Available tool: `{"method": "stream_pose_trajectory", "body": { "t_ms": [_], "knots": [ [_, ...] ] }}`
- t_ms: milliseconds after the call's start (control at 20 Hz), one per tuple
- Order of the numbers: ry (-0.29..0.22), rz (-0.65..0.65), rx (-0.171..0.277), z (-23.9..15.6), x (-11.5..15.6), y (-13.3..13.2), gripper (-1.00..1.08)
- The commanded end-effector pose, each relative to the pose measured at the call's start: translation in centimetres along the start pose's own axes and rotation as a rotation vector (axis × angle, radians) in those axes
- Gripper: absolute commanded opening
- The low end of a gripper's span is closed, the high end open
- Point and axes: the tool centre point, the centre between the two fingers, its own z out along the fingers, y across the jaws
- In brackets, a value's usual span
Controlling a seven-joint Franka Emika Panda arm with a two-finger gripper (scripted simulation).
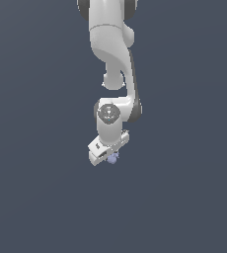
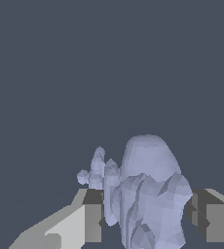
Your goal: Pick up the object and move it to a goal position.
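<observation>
The object [image 2: 150, 194] is a pale lavender-blue lumpy blob with bumpy protrusions. In the wrist view it fills the space between my two fingers, and both dark pads [image 2: 93, 219] touch its sides. My white gripper [image 2: 148, 221] is shut on it. In the exterior view the gripper [image 1: 111, 155] hangs tilted below the white arm, and only a small part of the object [image 1: 113, 158] peeks out beneath it. Whether the object rests on the surface or is lifted off it I cannot tell.
A plain dark grey-blue surface [image 1: 41, 197] surrounds the arm on all sides. The arm's white links [image 1: 110, 44] come down from the top middle of the exterior view.
</observation>
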Motion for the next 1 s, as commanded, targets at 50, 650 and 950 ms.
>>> {"method": "stream_pose_trajectory", "body": {
  "t_ms": [50,650,950],
  "knots": [
    [0.0,0.0,0.0,-0.4,-0.1,0.0,-1.0],
    [0.0,0.0,-0.001,-6.4,-2.3,0.4,-1.0],
    [0.0,0.0,-0.001,-12.4,-4.4,0.7,-1.0]
  ]
}}
